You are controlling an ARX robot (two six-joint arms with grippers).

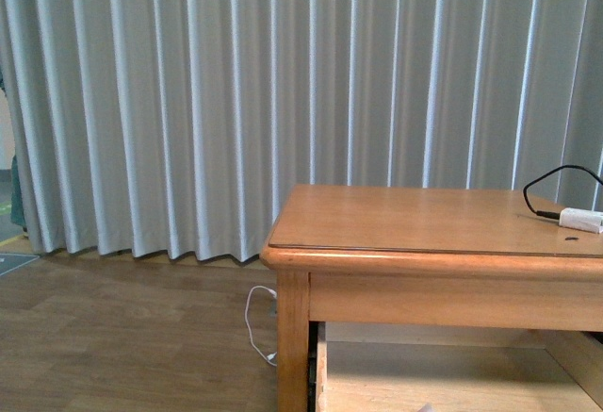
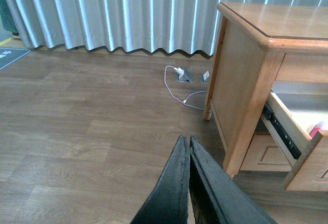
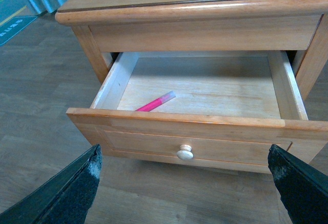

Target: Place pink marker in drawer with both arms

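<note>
The drawer (image 3: pixel 189 138) stands pulled open from the wooden side table (image 3: pixel 195 6), with its round pale knob (image 3: pixel 185 153) facing me. The pink marker (image 3: pixel 155 102) lies on the pale drawer floor near the front left, its pale cap end pointing inward. My right gripper (image 3: pixel 184 183) is open and empty, its jaws wide apart in front of the drawer front, above the floor. My left gripper (image 2: pixel 186 143) is shut and empty over the wood floor, left of the table. In the left wrist view the open drawer (image 2: pixel 302 152) shows a bit of the pink marker (image 2: pixel 315 129).
A white plug with a black cable (image 1: pixel 577 219) lies on the table top (image 1: pixel 415 219). A white cable and floor socket (image 2: pixel 184 75) lie on the floor by the table leg. Pale curtains (image 1: pixel 236 101) hang behind. The drawer interior (image 1: pixel 443 384) shows in the front view.
</note>
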